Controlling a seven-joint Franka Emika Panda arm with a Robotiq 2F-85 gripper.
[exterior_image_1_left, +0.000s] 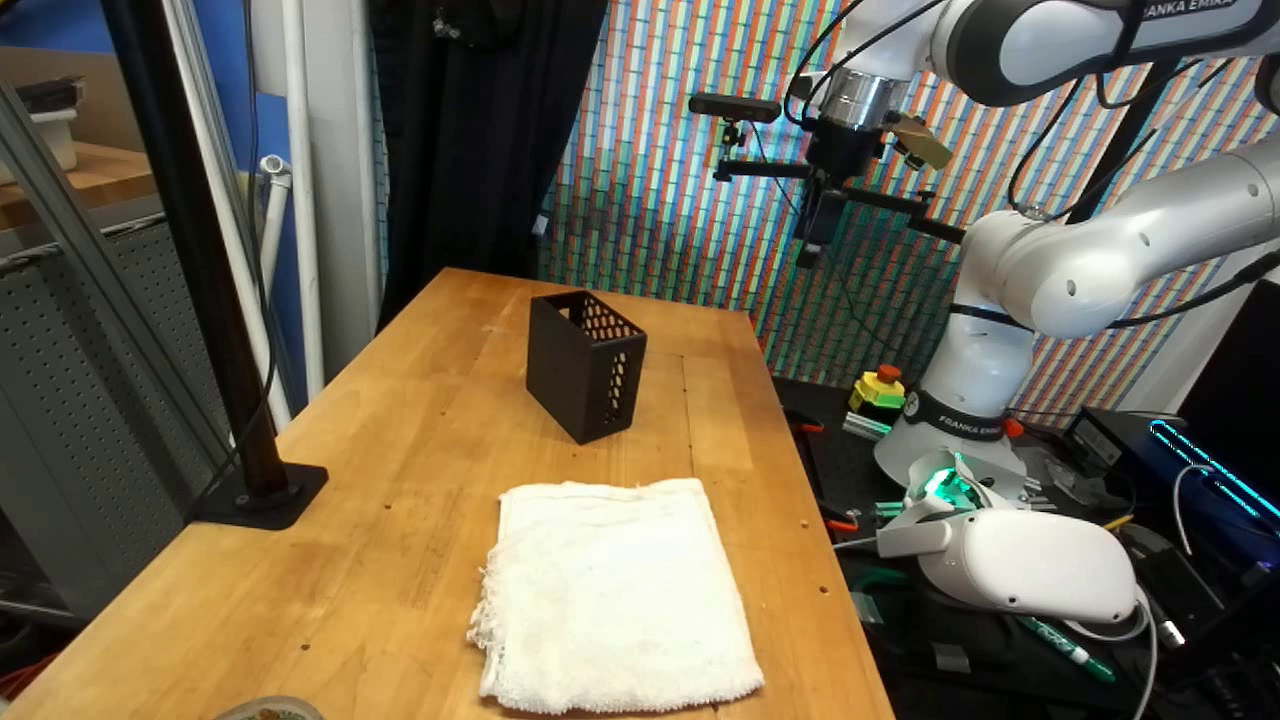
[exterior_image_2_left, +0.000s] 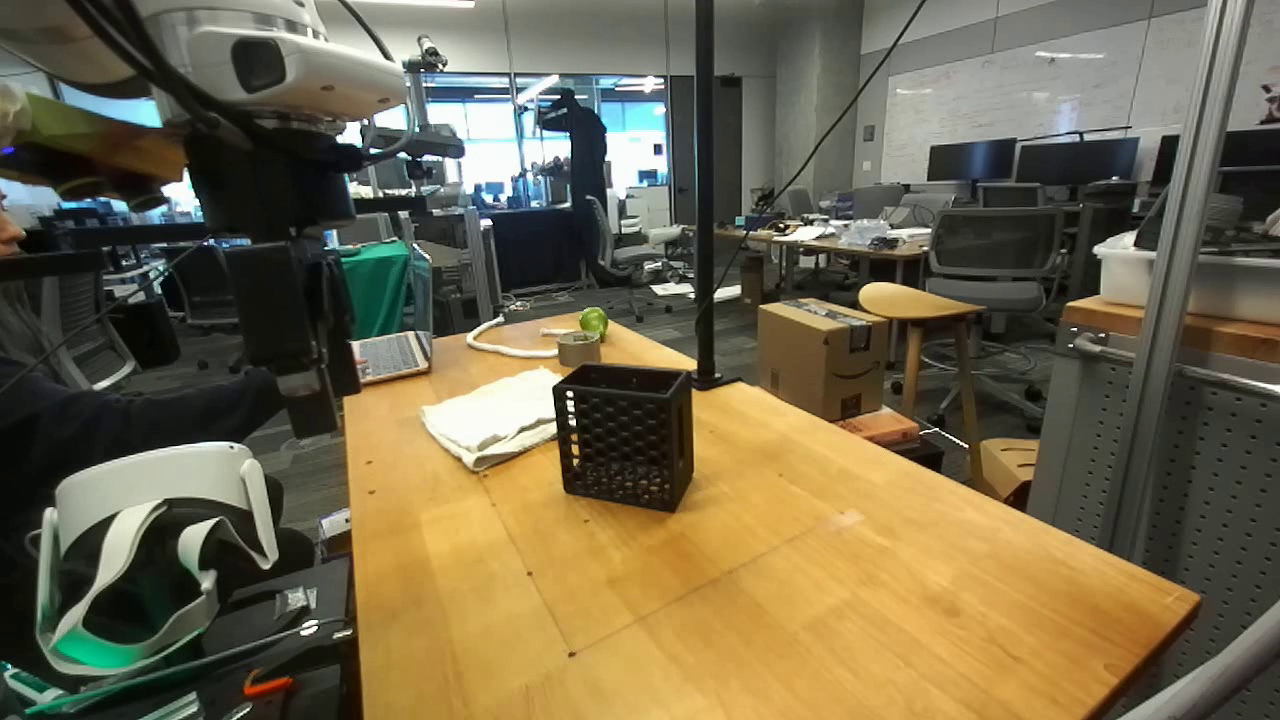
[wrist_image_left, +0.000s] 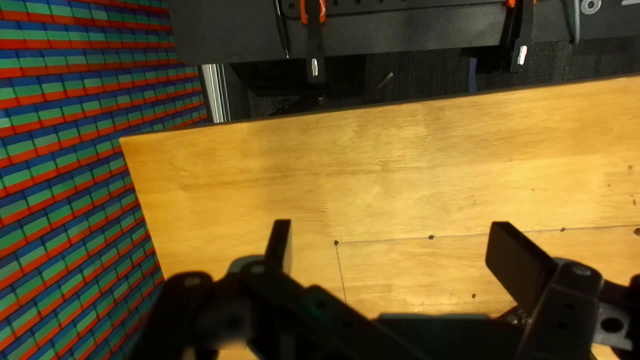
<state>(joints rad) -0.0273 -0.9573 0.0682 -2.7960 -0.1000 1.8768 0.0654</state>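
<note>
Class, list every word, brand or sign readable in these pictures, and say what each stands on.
"FRANKA EMI…": robot base's collar, last letters unclear.
"ANKA EMIKA": arm link, start hidden by a strap.
Curved-arrow logo: cardboard box.
Too small or blurred: writing on the whiteboard, print on the green marker and box tape.

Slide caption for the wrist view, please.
Wrist view: open, empty gripper seen against a wooden tabletop, with a red, green and blue patterned backdrop at picture left.
</note>
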